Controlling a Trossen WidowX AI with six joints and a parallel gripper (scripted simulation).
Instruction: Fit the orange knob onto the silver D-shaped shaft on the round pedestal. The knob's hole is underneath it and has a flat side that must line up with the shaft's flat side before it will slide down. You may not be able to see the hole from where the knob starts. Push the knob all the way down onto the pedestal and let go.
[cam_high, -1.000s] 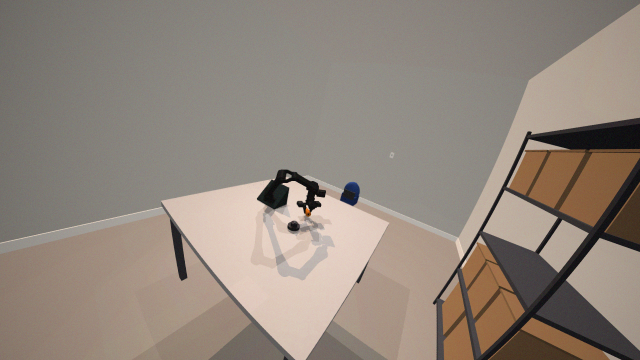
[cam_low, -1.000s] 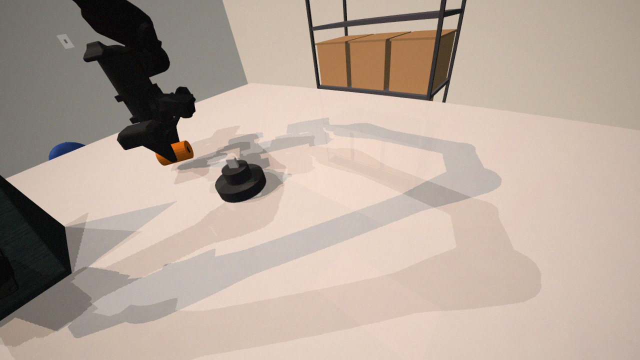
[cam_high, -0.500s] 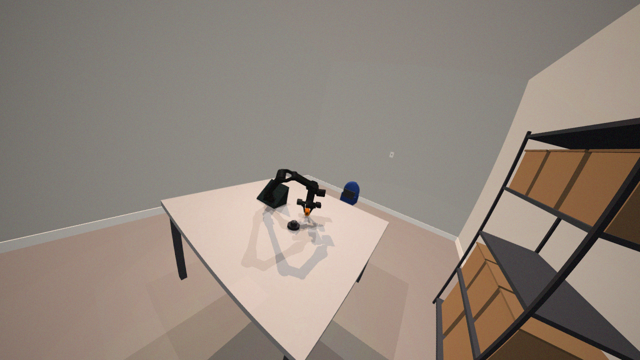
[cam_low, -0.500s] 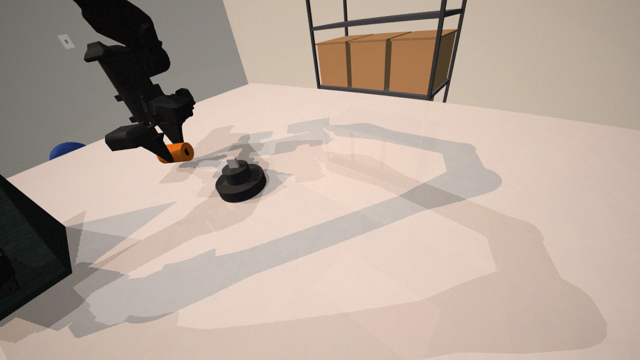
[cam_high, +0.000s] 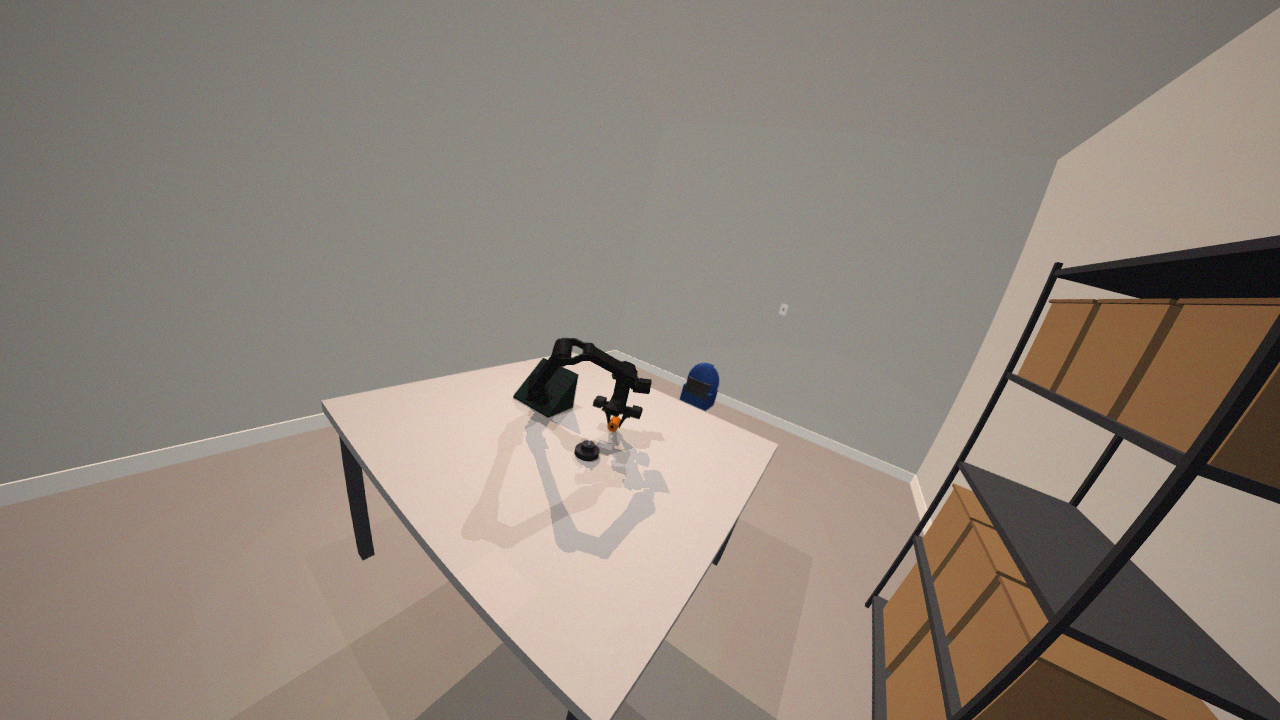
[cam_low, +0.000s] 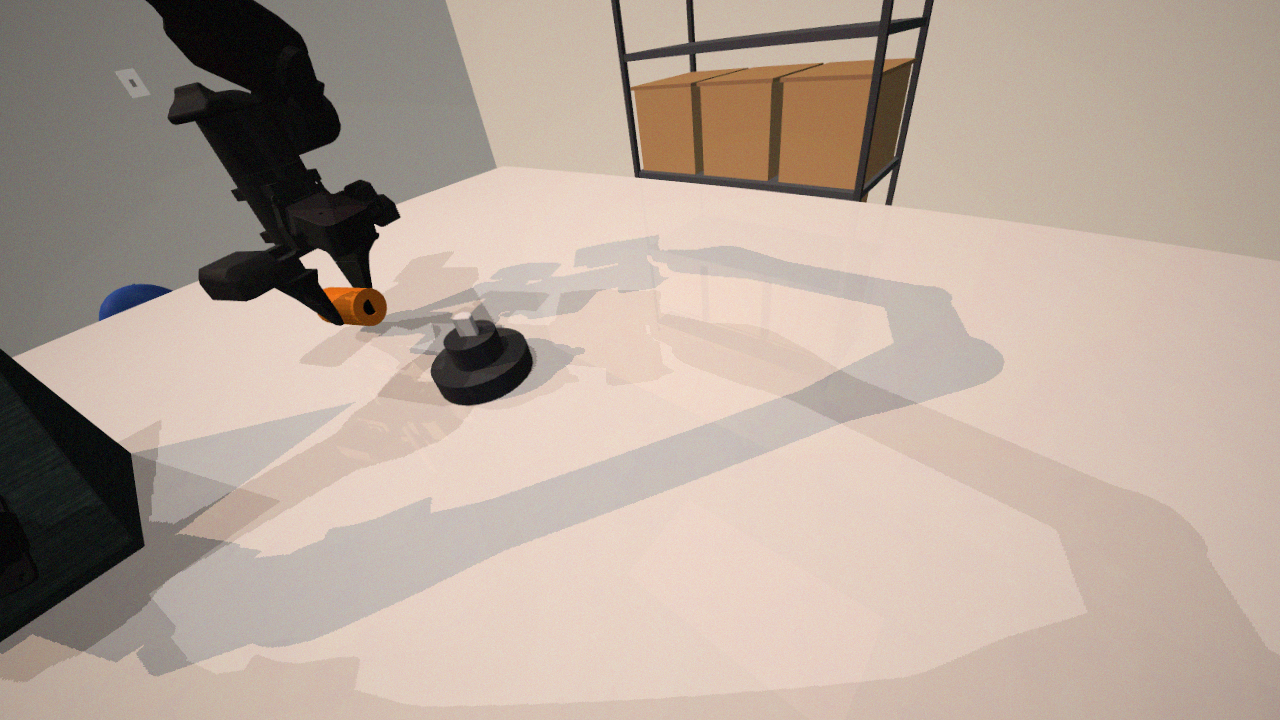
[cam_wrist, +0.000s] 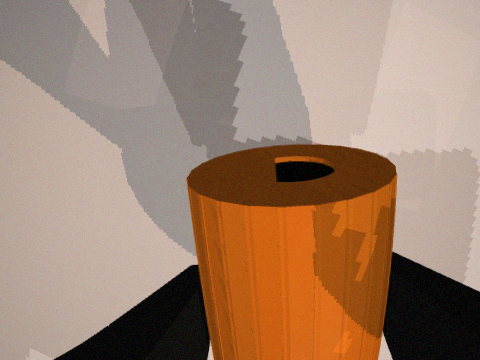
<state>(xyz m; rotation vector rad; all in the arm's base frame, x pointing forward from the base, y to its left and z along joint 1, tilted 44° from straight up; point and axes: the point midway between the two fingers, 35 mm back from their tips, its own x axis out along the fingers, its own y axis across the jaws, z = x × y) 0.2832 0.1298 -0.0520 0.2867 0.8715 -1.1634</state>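
Pale worktop, grey wall behind: your orange knob is held clear of the shaft.
You have the knob clasped between the fingers of the gripper, above the worktop and nearer its back edge than its front corner. It's a faintly ribbed cylinder, tipped on its side, its darker end face showing you a black D-shaped hole. Near it stands your black round pedestal with the silver shaft upright.

Top view: elevated, distant, facing down across the counter. Exterior view: closer, oblique, sharing the pedestal.
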